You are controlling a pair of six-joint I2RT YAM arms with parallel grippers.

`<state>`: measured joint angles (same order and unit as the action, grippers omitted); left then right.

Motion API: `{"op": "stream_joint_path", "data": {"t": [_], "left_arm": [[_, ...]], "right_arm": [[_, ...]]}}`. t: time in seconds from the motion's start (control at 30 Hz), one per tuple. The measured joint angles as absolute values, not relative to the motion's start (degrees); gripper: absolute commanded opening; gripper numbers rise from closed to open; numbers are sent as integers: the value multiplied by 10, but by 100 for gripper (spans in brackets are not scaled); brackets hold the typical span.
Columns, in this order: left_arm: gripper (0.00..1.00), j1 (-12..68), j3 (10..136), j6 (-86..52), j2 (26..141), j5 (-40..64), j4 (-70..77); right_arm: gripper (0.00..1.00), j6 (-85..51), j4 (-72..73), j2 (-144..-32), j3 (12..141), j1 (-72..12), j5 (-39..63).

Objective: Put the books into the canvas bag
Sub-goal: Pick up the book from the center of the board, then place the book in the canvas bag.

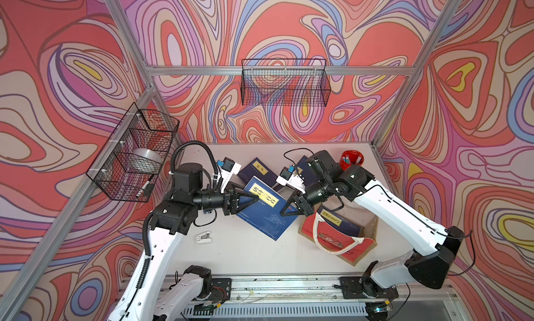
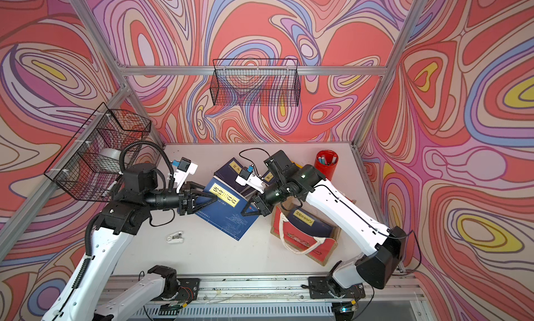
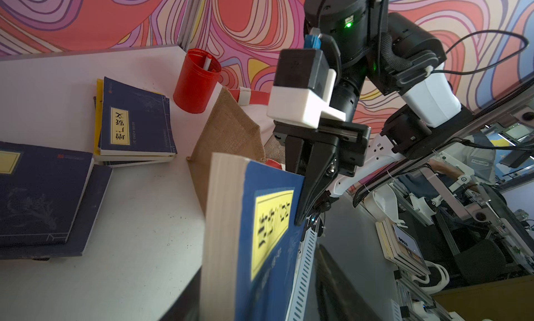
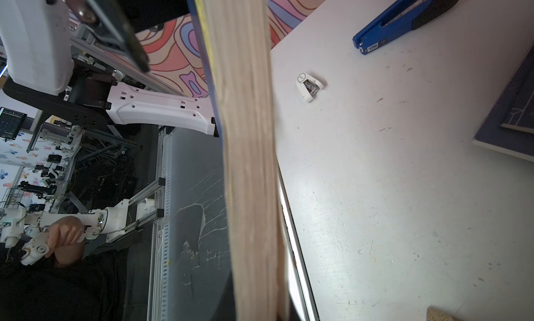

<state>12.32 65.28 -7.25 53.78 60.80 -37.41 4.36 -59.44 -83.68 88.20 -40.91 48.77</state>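
Note:
A thick navy book (image 1: 265, 212) with a yellow label hangs tilted above the table's middle, held by my right gripper alone. My left gripper (image 1: 250, 200) is closing on its left edge, one finger across the cover. My right gripper (image 1: 284, 212) is shut on the opposite corner; in the left wrist view one of its fingers (image 3: 309, 189) lies on the cover. The canvas bag (image 1: 358, 248) stands at the right front with another book (image 1: 335, 218) leaning inside. More books (image 1: 255, 168) lie flat at the back, seen stacked in the left wrist view (image 3: 135, 123).
A red pen cup (image 1: 352, 159) stands at the back right, close behind the bag. A small white stapler (image 1: 202, 237) lies front left, and a blue stapler (image 4: 404, 16) beyond it. Wire baskets hang on the back wall (image 1: 284, 82) and left wall (image 1: 135, 155).

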Motion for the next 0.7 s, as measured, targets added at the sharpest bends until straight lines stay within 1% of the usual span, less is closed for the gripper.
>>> {"op": "stream_joint_path", "data": {"t": [0.03,0.07,0.1,0.13,0.2,0.23,0.27,0.37,0.43,0.57,0.63,0.7], "left_arm": [[11,123,653,-70,539,603,-379],[4,124,654,-66,540,597,-383],[0,124,656,-63,542,596,-386],[0,125,657,-60,542,593,-389],[0,128,662,-59,542,583,-391],[0,128,663,-59,541,573,-393],[0,128,665,-59,541,565,-394],[0,128,668,-65,541,531,-395],[0,128,672,-77,542,508,-391],[0,128,676,-141,552,517,-334],[0,128,673,-193,562,536,-273],[0,131,669,-237,570,550,-216]], "right_arm": [[0,45,-598,-837,882,-409,486],[0,47,-600,-837,882,-409,484],[7,48,-600,-837,882,-409,481],[23,49,-600,-837,882,-408,475],[35,44,-596,-836,882,-401,468],[44,38,-591,-835,882,-394,464],[51,30,-587,-833,882,-386,460],[68,3,-566,-820,882,-340,442],[79,-20,-555,-803,882,-288,430],[89,-50,-551,-766,882,-187,390],[92,-59,-563,-747,882,-150,360],[98,-69,-579,-730,882,-121,338]]}}
